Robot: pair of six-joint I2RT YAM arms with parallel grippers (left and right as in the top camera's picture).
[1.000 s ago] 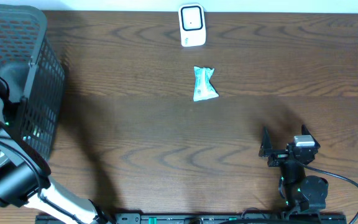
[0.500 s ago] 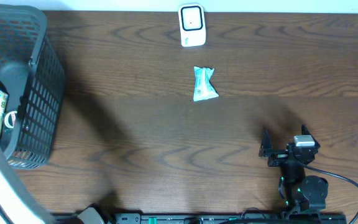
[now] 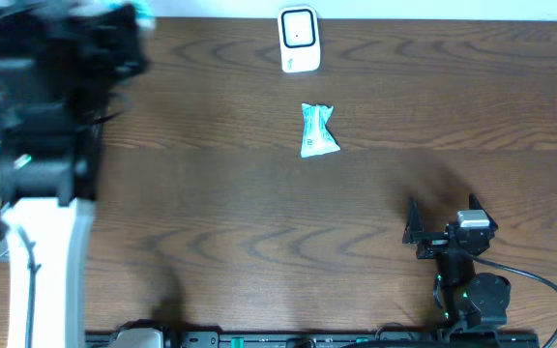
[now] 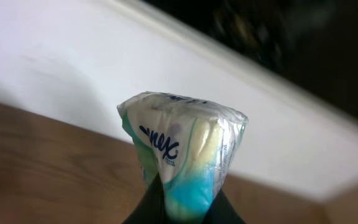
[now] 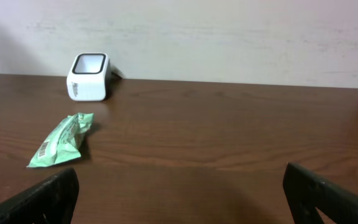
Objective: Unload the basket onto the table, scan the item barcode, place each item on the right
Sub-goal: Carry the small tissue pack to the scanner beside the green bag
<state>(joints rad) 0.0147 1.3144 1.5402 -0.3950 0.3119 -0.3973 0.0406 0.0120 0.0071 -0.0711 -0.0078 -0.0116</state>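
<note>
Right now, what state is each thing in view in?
Left gripper: jaws shut on the tissue pack.
Right gripper: jaws open, empty.
Green packet: lying flat on the table, untouched.
Scanner: standing upright near the table's far edge.

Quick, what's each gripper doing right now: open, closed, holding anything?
Left gripper: closed on a tissue pack.
Right gripper: open, holding nothing.
</note>
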